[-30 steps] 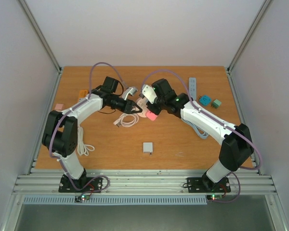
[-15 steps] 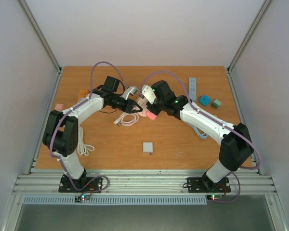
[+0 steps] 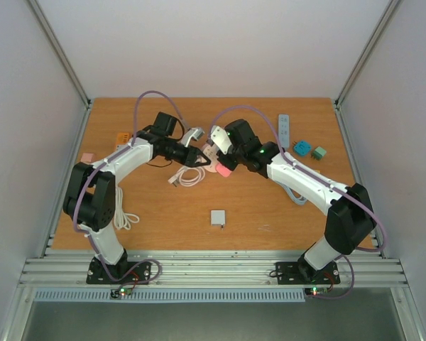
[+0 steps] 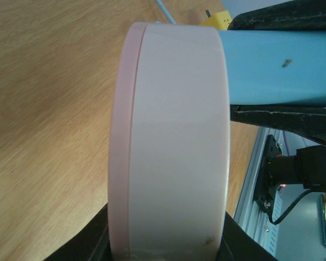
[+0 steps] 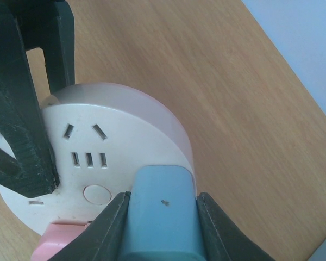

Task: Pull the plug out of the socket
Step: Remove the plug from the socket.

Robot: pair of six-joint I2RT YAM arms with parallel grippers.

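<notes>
Barely anything has shifted in the last second: both arms stay locked together at the upper middle of the top view. My left gripper [image 3: 197, 158] is clamped on the round pink-and-white socket [image 4: 168, 141]. Right of it, the blue plug [image 5: 160, 215] sits seated in the socket's face, pinched between my right gripper's [image 3: 220, 163] fingers.

**Camera setup**

Top cam sits high at the near edge, looking down on the whole table [image 3: 163, 213]. Both wrist cams are right up close: left sees the socket [image 4: 174, 141] edge-on, right faces its holes. Both catch the plug [image 5: 162, 217].
</notes>
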